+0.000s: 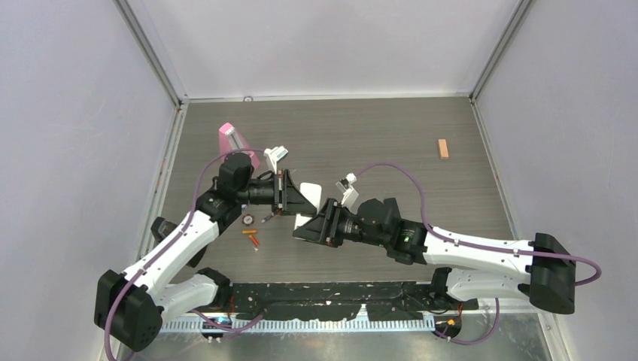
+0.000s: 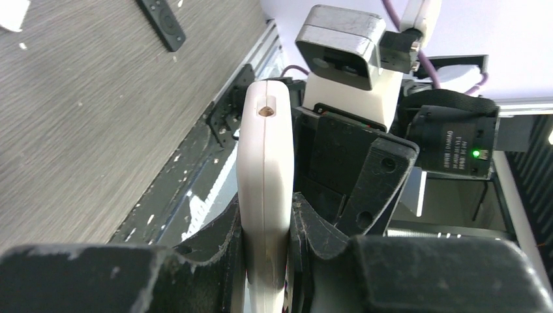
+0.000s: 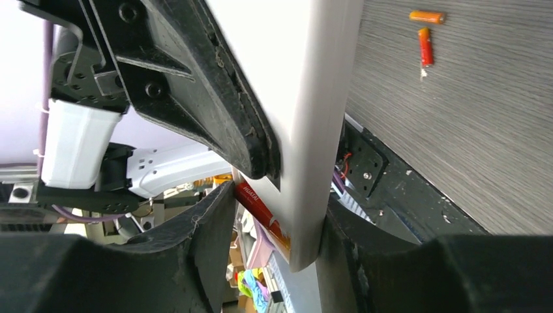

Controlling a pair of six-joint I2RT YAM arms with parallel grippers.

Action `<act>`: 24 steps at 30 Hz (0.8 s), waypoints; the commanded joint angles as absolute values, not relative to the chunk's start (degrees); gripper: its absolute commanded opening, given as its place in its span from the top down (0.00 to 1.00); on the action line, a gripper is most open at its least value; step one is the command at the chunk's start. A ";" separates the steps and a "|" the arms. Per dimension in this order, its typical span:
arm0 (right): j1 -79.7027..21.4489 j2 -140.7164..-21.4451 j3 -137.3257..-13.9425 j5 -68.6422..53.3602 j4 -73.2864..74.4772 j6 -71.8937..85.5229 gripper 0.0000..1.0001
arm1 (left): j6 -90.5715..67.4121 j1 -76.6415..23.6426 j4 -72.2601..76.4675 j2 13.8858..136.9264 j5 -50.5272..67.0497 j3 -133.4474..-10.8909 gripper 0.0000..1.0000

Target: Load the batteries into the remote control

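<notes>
My left gripper (image 2: 267, 218) is shut on a white remote control (image 2: 264, 163), gripping its front and back and holding it up off the table. My right gripper (image 3: 279, 202) meets it from the other side (image 1: 310, 226). One finger bears on the remote's (image 3: 306, 124) edge, the other on the raised end of an orange-red battery (image 3: 262, 210). That battery lies tilted, its other end against the remote's open back. Two more batteries (image 3: 425, 39) lie loose on the table (image 1: 252, 236), below the left arm.
A black remote (image 2: 162, 23) lies on the wood-grain table. A pink and grey object (image 1: 232, 138) stands at the back left. There is a tan block (image 1: 443, 148) at the back right and a small dark disc (image 1: 247, 219) near the loose batteries. The black base rail (image 1: 338, 289) runs along the near edge.
</notes>
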State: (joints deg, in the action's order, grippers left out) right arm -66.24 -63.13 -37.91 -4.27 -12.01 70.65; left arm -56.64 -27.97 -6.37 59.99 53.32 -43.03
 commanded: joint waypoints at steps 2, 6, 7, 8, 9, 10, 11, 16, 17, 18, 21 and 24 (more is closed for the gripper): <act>-66.02 -62.07 -37.14 -4.50 -17.66 69.78 0.70 | -67.57 -28.30 8.48 57.75 59.44 -41.99 1.00; -65.94 -60.80 -36.26 -4.06 -18.40 68.99 0.71 | -71.40 -28.21 13.36 57.68 60.32 -41.32 1.00; -65.79 -60.42 -35.89 -3.92 -18.68 68.99 0.71 | -71.88 -28.20 13.96 57.67 60.42 -41.38 1.00; -65.72 -60.18 -35.70 -3.86 -18.92 68.93 0.72 | -72.35 -28.21 14.76 57.72 60.56 -41.32 1.00; -65.56 -59.69 -35.27 -3.82 -19.21 68.92 0.72 | -72.87 -28.21 15.30 57.66 60.67 -41.33 1.00; -65.52 -59.47 -35.08 -3.66 -19.36 68.86 0.72 | -73.24 -28.21 15.65 57.72 60.74 -41.36 1.00; -65.38 -58.97 -34.84 -3.54 -19.32 68.80 0.72 | -73.56 -28.21 16.02 57.69 60.84 -41.24 1.00; -65.09 -56.88 -34.05 -2.78 -20.68 68.38 0.47 | -73.52 -28.21 16.08 57.67 60.82 -40.94 1.00; -65.11 -56.61 -33.94 -2.71 -20.76 68.23 0.39 | -73.23 -28.20 15.90 57.70 60.70 -40.76 1.00; -65.12 -56.12 -33.97 -2.48 -20.88 68.08 0.35 | -72.86 -28.21 15.52 57.74 60.54 -40.70 1.00; -64.92 -55.47 -34.68 -2.63 -21.01 67.05 0.24 | -71.32 -28.20 13.79 57.83 60.02 -40.70 1.00; -64.71 -55.21 -35.20 -3.10 -21.17 66.60 0.20 | -70.52 -28.21 12.95 58.07 59.77 -40.70 1.00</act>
